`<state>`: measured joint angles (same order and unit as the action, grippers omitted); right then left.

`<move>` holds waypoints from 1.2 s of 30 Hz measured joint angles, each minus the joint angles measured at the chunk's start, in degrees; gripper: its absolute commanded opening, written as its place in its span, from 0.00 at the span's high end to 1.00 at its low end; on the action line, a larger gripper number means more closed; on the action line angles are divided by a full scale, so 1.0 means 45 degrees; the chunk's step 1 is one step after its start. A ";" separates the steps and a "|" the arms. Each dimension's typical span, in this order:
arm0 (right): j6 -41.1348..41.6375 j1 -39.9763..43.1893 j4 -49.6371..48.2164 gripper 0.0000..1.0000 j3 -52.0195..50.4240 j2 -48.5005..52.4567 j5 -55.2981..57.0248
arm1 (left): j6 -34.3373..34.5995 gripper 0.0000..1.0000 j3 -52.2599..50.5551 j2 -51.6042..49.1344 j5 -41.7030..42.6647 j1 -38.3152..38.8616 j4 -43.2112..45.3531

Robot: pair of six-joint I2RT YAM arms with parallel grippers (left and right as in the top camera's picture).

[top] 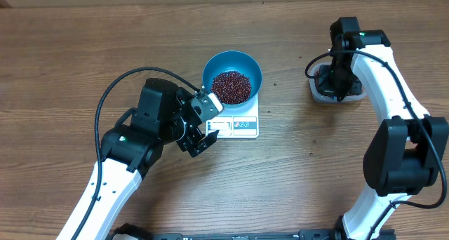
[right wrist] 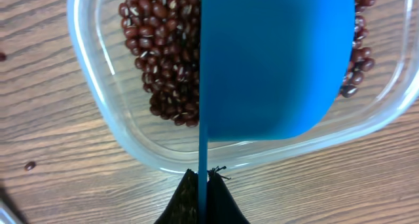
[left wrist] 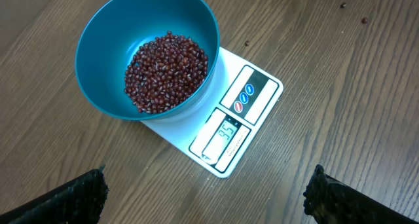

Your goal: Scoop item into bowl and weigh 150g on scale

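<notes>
The blue bowl [top: 210, 66] stands on the white scale [top: 242, 125] with a heap of dark red beans [top: 231, 87] inside. In the left wrist view the bowl [left wrist: 98, 86], its beans [left wrist: 167, 70] and the scale [left wrist: 245, 96] with a lit display lie just ahead. My left gripper [top: 200, 121] hovers open at the scale's near-left corner, its fingertips [left wrist: 78, 194] wide apart and holding nothing. My right gripper [right wrist: 203, 181] is shut on the thin handle of a blue scoop [right wrist: 275, 60]. The scoop sits over more beans [right wrist: 163, 60] in a clear tub [right wrist: 124, 132].
The clear tub [top: 317, 92] stands at the right under my right arm [top: 379, 71]. A few stray beans [left wrist: 342, 6] lie on the wooden table beyond the scale, and one stray bean [right wrist: 29, 166] lies beside the tub.
</notes>
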<state>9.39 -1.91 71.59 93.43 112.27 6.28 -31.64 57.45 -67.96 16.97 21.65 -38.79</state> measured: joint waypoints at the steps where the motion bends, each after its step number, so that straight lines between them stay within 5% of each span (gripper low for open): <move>1: -0.0015 0.0000 0.0005 0.96 0.0000 0.0000 -0.0078 | 0.0000 0.00 0.0005 0.0000 0.0000 0.0000 0.0000; 36: -0.0248 0.0733 -0.0029 0.96 0.0000 0.0257 -0.2691 | 0.0000 0.01 0.0005 0.0000 0.0000 0.0000 0.0000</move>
<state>8.27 1.39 71.46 93.43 113.43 -5.82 -31.64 57.47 -67.96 16.97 21.65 -38.79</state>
